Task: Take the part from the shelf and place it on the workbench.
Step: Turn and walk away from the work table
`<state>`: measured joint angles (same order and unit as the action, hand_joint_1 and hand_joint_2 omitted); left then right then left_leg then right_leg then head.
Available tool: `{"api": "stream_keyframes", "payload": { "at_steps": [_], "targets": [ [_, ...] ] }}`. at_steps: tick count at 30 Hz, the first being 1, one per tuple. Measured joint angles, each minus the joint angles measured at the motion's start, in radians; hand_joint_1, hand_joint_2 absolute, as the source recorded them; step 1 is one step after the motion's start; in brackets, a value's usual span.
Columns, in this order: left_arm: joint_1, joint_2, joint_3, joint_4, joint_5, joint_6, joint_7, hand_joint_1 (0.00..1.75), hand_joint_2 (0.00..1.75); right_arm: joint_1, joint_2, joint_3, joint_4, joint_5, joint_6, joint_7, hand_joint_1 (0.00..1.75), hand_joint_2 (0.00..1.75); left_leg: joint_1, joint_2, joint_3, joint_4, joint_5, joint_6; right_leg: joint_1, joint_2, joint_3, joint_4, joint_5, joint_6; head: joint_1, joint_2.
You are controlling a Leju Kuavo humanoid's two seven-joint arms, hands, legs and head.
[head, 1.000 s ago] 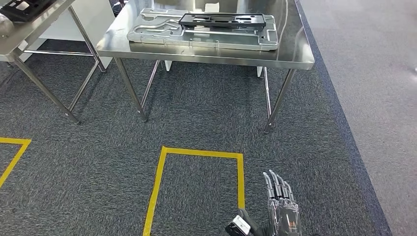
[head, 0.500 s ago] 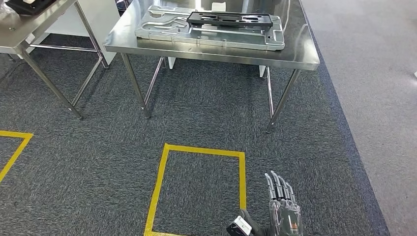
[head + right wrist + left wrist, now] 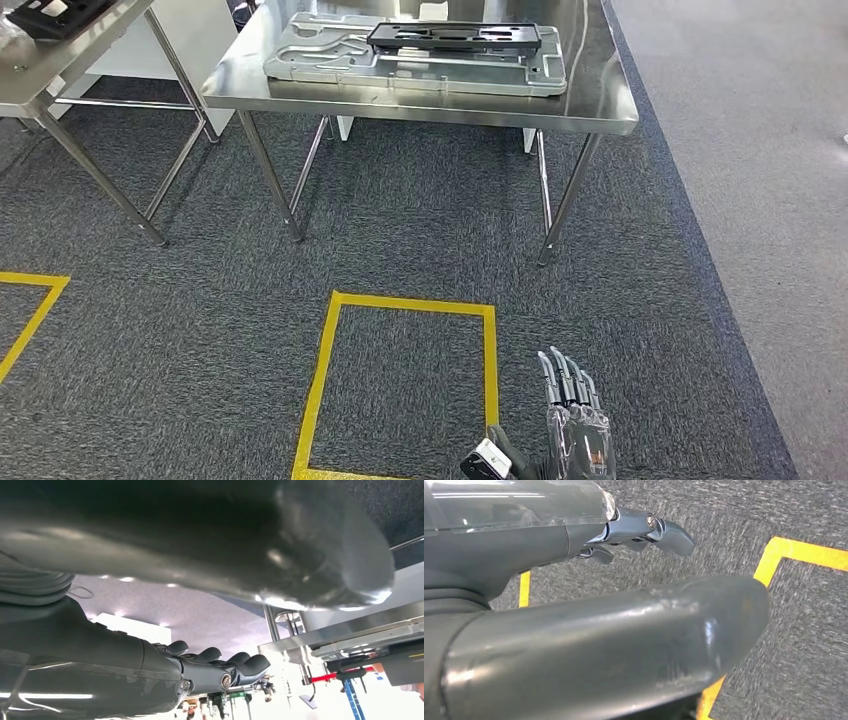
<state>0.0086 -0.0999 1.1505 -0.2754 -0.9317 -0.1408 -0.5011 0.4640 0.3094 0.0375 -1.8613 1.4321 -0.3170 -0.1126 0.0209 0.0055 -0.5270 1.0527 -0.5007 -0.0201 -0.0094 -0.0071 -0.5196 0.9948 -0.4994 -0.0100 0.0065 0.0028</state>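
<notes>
A black flat part (image 3: 455,37) lies on a silver moulded plate (image 3: 410,70) on the steel workbench (image 3: 600,98) ahead of me in the head view. My right hand (image 3: 572,425) hangs low at the bottom edge, far from the bench, its fingers straight and apart and holding nothing. In the right wrist view that hand (image 3: 100,665) is bare, with the workbench's edge (image 3: 350,630) beyond its fingers (image 3: 220,672). In the left wrist view my left hand (image 3: 574,605) hangs over the carpet with its fingers (image 3: 649,527) stretched out and nothing in it.
A yellow taped square (image 3: 410,385) marks the dark carpet in front of me, with another yellow line (image 3: 30,310) to the left. A second steel table (image 3: 60,62) at the far left carries a black part (image 3: 50,12). Lighter grey floor (image 3: 760,150) runs along the right.
The whole picture has swayed slightly sideways and back, so the camera has moved. The right hand hangs the same way, with nothing in it.
</notes>
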Motion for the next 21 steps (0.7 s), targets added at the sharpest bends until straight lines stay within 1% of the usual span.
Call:
{"api": "stream_keyframes", "payload": {
  "at_steps": [1,2,4,5,6,7,8,9,10,11,12,13,14,15,16,17,18,19,20,21],
  "targets": [
    [0.0,0.0,0.0,0.0,0.0,0.0,0.0,0.0,0.0,0.0,0.0,0.0,0.0,0.0,0.0,0.0,0.0,0.0,-0.002,-0.001,0.012,-0.027,0.001,0.005,0.001,0.001,-0.002,0.005,-0.002,0.006,0.0,0.0],
    [0.0,0.0,0.0,0.0,0.0,0.0,0.0,0.0,0.0,0.0,0.0,0.0,0.0,0.0,0.0,0.0,0.0,0.0,-0.004,-0.002,0.013,-0.034,-0.004,0.012,0.003,0.001,-0.004,0.007,-0.003,0.012,0.001,0.0],
    [0.0,0.0,0.0,0.0,0.0,0.0,0.0,0.0,0.0,0.0,0.0,0.001,0.0,0.0,0.0,-0.001,0.0,0.0,-0.003,-0.002,0.008,-0.04,-0.004,0.026,0.003,0.001,-0.005,0.011,-0.005,0.024,0.002,0.0],
    [0.0,-0.001,0.0,0.0,0.0,0.0,0.0,0.0,0.0,0.0,0.0,0.001,0.0,0.0,0.0,-0.001,0.0,0.0,-0.002,-0.001,0.007,-0.043,-0.001,0.034,0.002,0.002,-0.009,0.021,-0.016,0.03,0.004,0.0],
    [-0.001,-0.001,0.0,0.0,0.0,0.0,0.0,0.0,0.0,0.0,0.0,0.001,0.0,0.0,0.0,-0.001,0.0,0.0,0.0,0.0,0.006,-0.046,0.002,0.041,0.001,0.002,-0.022,0.051,-0.039,0.035,0.004,0.0],
    [-0.001,-0.001,0.0,0.0,0.0,0.0,0.0,0.0,0.0,0.0,0.0,0.0,0.0,0.0,0.0,-0.001,0.0,0.0,0.0,0.002,0.005,-0.048,0.005,0.046,-0.001,0.003,-0.044,0.101,-0.072,0.038,0.005,0.0],
    [-0.001,-0.001,0.0,0.0,0.0,0.0,0.0,0.0,0.0,0.0,0.0,0.0,0.0,0.0,0.0,-0.001,0.0,0.0,-0.002,0.002,0.002,-0.047,0.007,0.05,-0.002,0.003,-0.074,0.165,-0.11,0.041,0.005,0.0],
    [-0.001,-0.001,0.0,0.0,0.0,0.0,0.0,0.0,0.0,0.0,0.0,-0.001,0.0,0.0,0.0,-0.001,0.0,0.0,-0.003,0.003,-0.001,-0.047,0.008,0.052,-0.003,0.003,-0.105,0.231,-0.139,0.044,0.005,0.0],
    [-0.001,0.0,0.0,0.0,0.0,0.0,0.0,0.0,0.0,0.001,0.0,-0.002,0.0,0.0,0.0,-0.001,0.0,0.0,-0.004,0.003,-0.002,-0.046,0.009,0.053,-0.003,0.003,-0.126,0.276,-0.151,0.045,0.005,0.0],
    [0.0,0.0,0.0,0.0,0.0,0.0,0.0,0.0,0.0,0.001,0.0,-0.002,0.0,0.0,0.0,-0.001,0.0,0.0,-0.005,0.003,-0.002,-0.046,0.009,0.053,-0.004,0.004,-0.131,0.285,-0.138,0.044,0.005,0.0],
    [-0.001,0.0,0.0,0.0,0.0,0.0,0.0,0.0,0.0,0.001,0.0,-0.002,0.0,0.0,0.0,-0.001,0.0,0.0,-0.006,0.002,0.0,-0.046,0.008,0.052,-0.003,0.004,-0.117,0.257,-0.108,0.041,0.005,0.0],
    [-0.001,0.0,0.0,0.0,0.0,0.0,0.0,0.0,0.0,0.001,0.0,-0.003,0.0,0.0,0.0,-0.001,0.0,0.0,-0.007,0.001,0.002,-0.046,0.007,0.051,-0.002,0.004,-0.089,0.198,-0.067,0.036,0.006,0.0],
    [-0.001,-0.001,0.0,0.0,0.0,0.0,0.0,0.0,0.0,0.0,0.0,-0.003,0.0,0.0,0.0,-0.001,0.0,0.0,-0.009,0.0,0.004,-0.045,0.006,0.049,0.0,0.004,-0.055,0.127,-0.034,0.028,0.005,0.0],
    [-0.001,-0.002,0.0,0.0,0.0,0.0,0.0,0.0,0.0,0.0,0.0,-0.003,0.0,0.0,0.0,-0.001,0.0,0.0,-0.01,-0.002,0.004,-0.045,0.005,0.046,0.003,0.004,-0.027,0.07,-0.012,0.022,0.005,0.0],
    [-0.001,-0.004,0.0,0.0,0.0,0.0,0.0,0.0,0.0,0.001,0.0,-0.004,0.0,0.0,0.0,-0.001,0.0,0.0,-0.011,-0.002,0.004,-0.045,0.005,0.041,0.007,0.004,-0.011,0.032,-0.003,0.016,0.005,0.0],
    [-0.001,-0.005,0.0,0.0,0.0,0.0,0.0,0.0,0.0,0.001,0.0,-0.004,0.0,0.0,0.0,-0.001,0.0,0.0,-0.011,-0.002,0.003,-0.046,0.005,0.035,0.01,0.004,-0.004,0.014,-0.004,0.011,0.005,0.0],
    [-0.002,-0.005,0.0,0.0,0.0,0.0,0.0,0.0,0.0,0.001,0.0,-0.004,0.0,0.0,0.0,-0.001,0.0,0.0,-0.011,-0.002,0.003,-0.047,0.006,0.029,0.011,0.004,-0.005,0.009,-0.003,0.009,0.005,0.0],
    [-0.002,-0.005,0.0,0.0,0.0,0.0,0.0,0.0,0.0,0.001,0.0,-0.004,-0.001,0.0,0.0,-0.001,0.0,0.0,-0.01,-0.001,0.004,-0.047,0.004,0.022,0.008,0.005,-0.004,0.001,-0.001,0.004,0.005,0.0],
    [-0.002,-0.004,0.0,0.0,0.0,0.0,0.0,0.0,0.0,0.001,0.0,-0.003,-0.001,0.0,0.0,-0.001,0.0,0.0,-0.01,-0.001,0.001,-0.039,-0.003,0.017,0.005,0.005,-0.002,-0.007,0.002,-0.002,0.004,0.0],
    [-0.003,-0.004,0.0,0.0,0.0,0.0,0.0,0.0,0.0,0.001,0.0,-0.003,-0.002,0.0,0.0,-0.001,0.0,0.0,-0.009,-0.001,-0.009,-0.017,-0.021,0.013,0.002,0.004,0.0,-0.014,0.006,-0.008,0.003,0.0]
  ]
}}
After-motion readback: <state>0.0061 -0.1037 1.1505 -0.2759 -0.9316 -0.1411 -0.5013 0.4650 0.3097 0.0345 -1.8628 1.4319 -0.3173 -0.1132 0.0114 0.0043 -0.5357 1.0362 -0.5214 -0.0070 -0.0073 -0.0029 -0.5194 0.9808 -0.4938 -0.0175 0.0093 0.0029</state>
